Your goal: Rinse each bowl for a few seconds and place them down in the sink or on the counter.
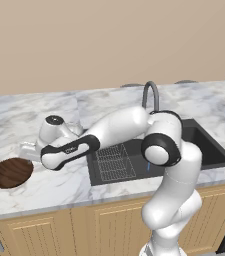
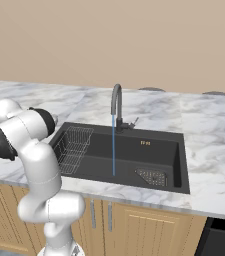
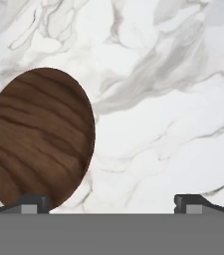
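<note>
We see the wood-grain bowl [image 1: 11,173] resting on the marble bench [image 1: 44,187], left of the black sink [image 2: 159,150] (its faucet [image 2: 116,102] runs a thin stream). Our gripper [image 3: 111,203] hangs just beside the bowl, fingers spread wide, grasping nothing. A beige wall stands behind.

Plain beige wall [image 1: 84,40] above light wooden cabinets [image 2: 149,225] (doors shut).

The arm folds at the elbow and stretches far left — wrist low, gripper [image 3: 108,201] apparently facing down, fingertips [image 3: 34,201] set wide apart.
</note>
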